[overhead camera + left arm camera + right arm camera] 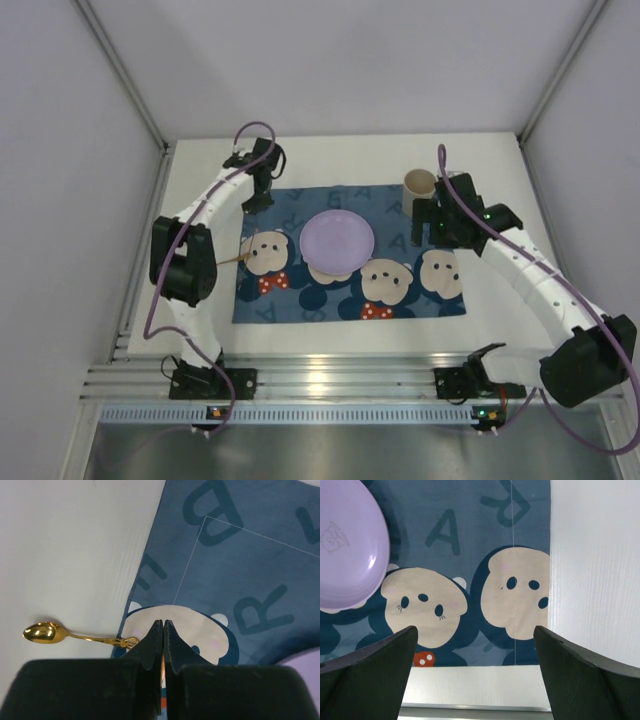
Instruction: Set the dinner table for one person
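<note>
The white dinner table [340,160] carries a blue bear-print placemat [345,302]. A purple plate [338,242] sits at the mat's middle and also shows in the right wrist view [345,545]. A beige cup [419,184] stands at the mat's far right corner. A gold spoon [238,262] lies across the mat's left edge, its bowl on the table [44,632]. My left gripper [258,203] is shut on a gold fork above the mat's far left corner. My right gripper [432,228] is open and empty [475,640], just in front of the cup.
The ribbed aluminium rail [320,380] runs along the table's near edge, with both arm bases on it. It also shows in the right wrist view [470,712]. Grey walls enclose the table on the left, right and back.
</note>
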Robot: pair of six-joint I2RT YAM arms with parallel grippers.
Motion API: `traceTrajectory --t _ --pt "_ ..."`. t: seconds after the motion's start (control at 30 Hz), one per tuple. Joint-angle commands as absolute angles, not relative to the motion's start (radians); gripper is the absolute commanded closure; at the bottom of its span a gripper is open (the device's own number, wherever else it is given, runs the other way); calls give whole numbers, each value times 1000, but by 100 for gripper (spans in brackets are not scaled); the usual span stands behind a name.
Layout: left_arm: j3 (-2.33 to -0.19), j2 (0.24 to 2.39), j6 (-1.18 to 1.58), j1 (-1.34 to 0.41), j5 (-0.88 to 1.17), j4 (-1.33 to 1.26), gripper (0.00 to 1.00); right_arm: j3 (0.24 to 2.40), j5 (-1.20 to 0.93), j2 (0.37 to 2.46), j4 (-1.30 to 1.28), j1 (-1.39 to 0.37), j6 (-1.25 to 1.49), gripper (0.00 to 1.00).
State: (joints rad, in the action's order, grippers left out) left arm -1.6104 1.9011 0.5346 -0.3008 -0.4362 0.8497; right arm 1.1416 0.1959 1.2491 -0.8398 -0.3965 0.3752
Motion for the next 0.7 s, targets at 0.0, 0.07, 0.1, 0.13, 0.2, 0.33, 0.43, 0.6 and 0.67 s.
traceTrajectory --t 0.0,0.07,0.1,0.13,0.2,0.33,0.43,0.6,0.67 --pt "-1696 1982 661 -310 -540 956 100 1111 196 1187 -842 -400 397 0" --pt "-1713 2009 710 -322 -552 962 100 1098 201 1169 -847 -400 403 0" --pt "-1715 2023 725 -331 -555 962 100 1089 202 1166 -853 -402 403 0" --pt "-1715 2042 762 -336 -569 962 100 1088 204 1161 -856 -402 405 0" --pt "-1716 2062 804 -356 -586 956 100 1085 206 1154 -865 -400 405 0" --pt "-1735 2092 821 -396 -635 936 100 1088 215 1149 -879 -400 396 0" --pt "-1756 2105 816 -413 -647 931 92 1095 215 1152 -885 -400 390 0" --pt "-1738 2079 802 -414 -673 928 46 1100 210 1172 -879 -400 388 0" --pt "-1723 2065 796 -410 -687 931 35 1098 203 1177 -873 -402 388 0"
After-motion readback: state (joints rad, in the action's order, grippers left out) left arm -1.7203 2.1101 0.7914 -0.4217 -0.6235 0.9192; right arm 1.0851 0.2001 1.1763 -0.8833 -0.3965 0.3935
